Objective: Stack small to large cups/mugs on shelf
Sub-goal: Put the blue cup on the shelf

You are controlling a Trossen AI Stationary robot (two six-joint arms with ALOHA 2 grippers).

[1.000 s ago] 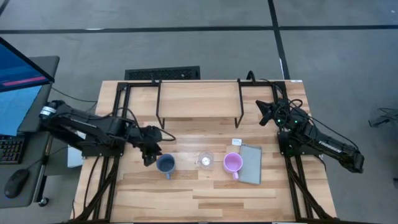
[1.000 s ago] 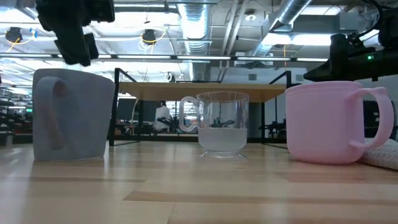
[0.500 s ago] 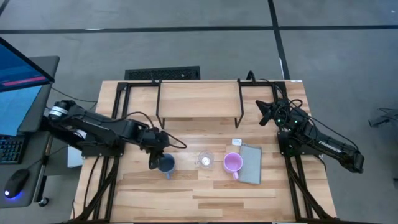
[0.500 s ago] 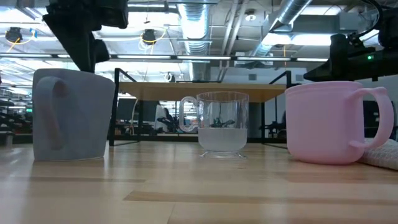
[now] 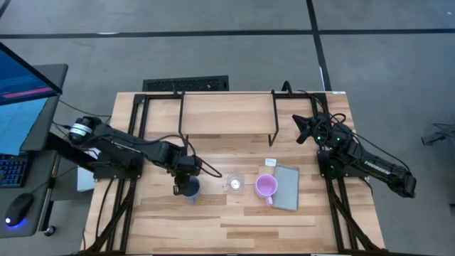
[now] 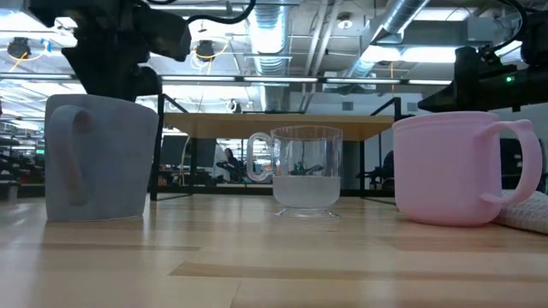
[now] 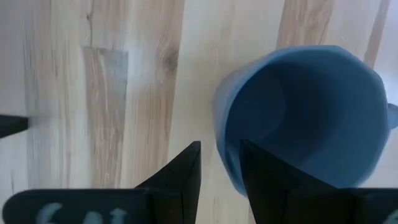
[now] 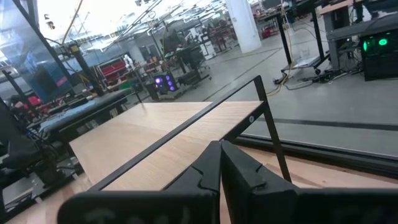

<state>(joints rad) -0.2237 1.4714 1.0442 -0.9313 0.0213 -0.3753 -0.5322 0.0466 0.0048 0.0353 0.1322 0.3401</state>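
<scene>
Three vessels stand in a row on the table, each on its base: a blue-grey mug (image 5: 190, 189) (image 6: 98, 158), a clear glass cup (image 5: 234, 183) (image 6: 304, 171) and a pink mug (image 5: 266, 186) (image 6: 449, 167). The shelf (image 5: 227, 114) (image 6: 274, 126) stands behind them on black legs. My left gripper (image 5: 182, 185) (image 7: 221, 168) is open and points down over the blue mug (image 7: 305, 118). One finger stands inside the mug's left wall and one outside it, with bare wood showing between the outer finger and the wall. My right gripper (image 5: 302, 128) (image 8: 221, 162) is shut and empty beside the shelf's right end.
A flat grey pad (image 5: 286, 187) (image 6: 527, 214) lies just right of the pink mug. The shelf's black legs (image 5: 274, 124) stand between the cups and the table's far edge. Bare tabletop lies in front of the row (image 5: 234, 220).
My left gripper has hardly moved across the table. It has come down until its fingers reach the rim. The mug, the glass cup and the pink mug have stayed in place.
</scene>
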